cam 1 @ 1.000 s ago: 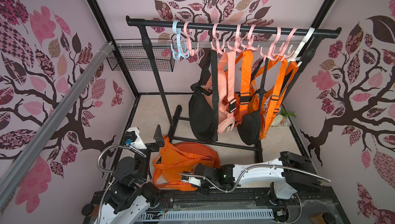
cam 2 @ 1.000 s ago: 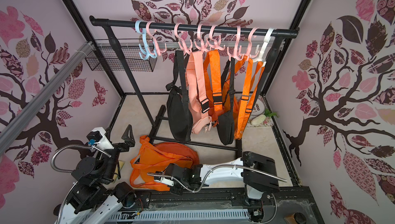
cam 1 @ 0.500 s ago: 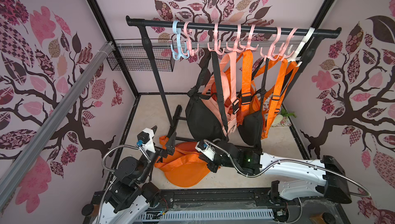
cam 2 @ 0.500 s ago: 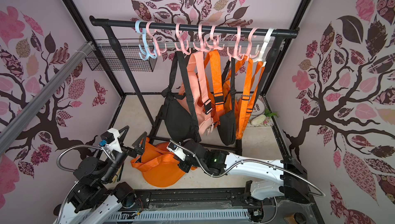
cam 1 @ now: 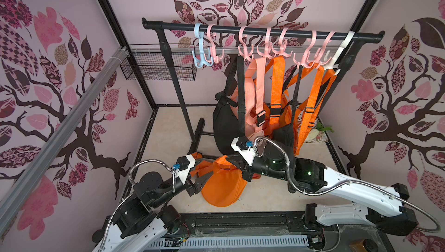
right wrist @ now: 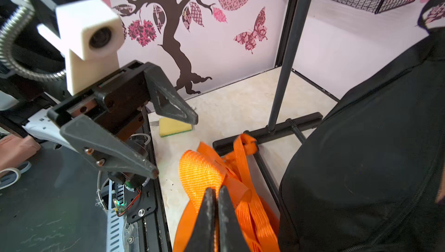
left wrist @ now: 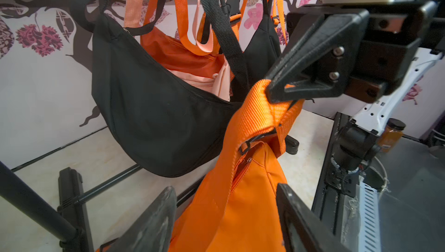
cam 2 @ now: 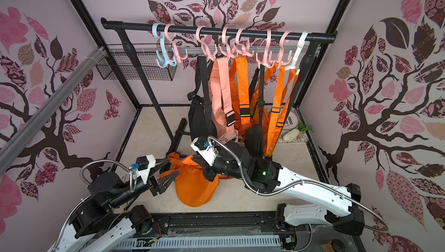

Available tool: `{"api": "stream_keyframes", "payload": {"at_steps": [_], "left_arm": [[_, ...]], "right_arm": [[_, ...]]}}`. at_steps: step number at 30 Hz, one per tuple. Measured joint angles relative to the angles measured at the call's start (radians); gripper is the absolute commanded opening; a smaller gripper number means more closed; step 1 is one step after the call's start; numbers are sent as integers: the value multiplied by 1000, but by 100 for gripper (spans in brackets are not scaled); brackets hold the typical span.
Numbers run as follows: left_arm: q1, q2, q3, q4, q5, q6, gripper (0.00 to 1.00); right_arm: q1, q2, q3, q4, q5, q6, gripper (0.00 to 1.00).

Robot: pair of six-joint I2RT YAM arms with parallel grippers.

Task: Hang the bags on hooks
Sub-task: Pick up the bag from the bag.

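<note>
The orange bag hangs just above the floor in front of the rack, in both top views. My right gripper is shut on a fold of its orange strap and holds it up. From the left, my left gripper stands open, its jaws on either side of the bag's upper body and strap. A blue hook and a pink hook hang empty at the left end of the black rail.
Black, peach and orange bags hang from the other hooks, close behind my right gripper. A wire basket is fixed at the back left. The rack's base bar and a yellow sponge lie on the floor.
My right gripper has lifted the orange bag off the floor by its strap and carried it toward the rack. The left gripper has moved in around the bag, jaws narrowing.
</note>
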Motion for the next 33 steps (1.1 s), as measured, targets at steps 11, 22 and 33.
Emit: {"api": "stream_keyframes", "payload": {"at_steps": [11, 22, 33], "left_arm": [[0, 115, -1, -7, 97, -28, 63], [8, 243, 1, 0, -70, -20, 54], [15, 240, 5, 47, 44, -46, 61]], "right_arm": [[0, -5, 106, -85, -35, -7, 0], [0, -73, 137, -148, -220, -6, 0], [0, -77, 137, -166, -341, -7, 0]]}}
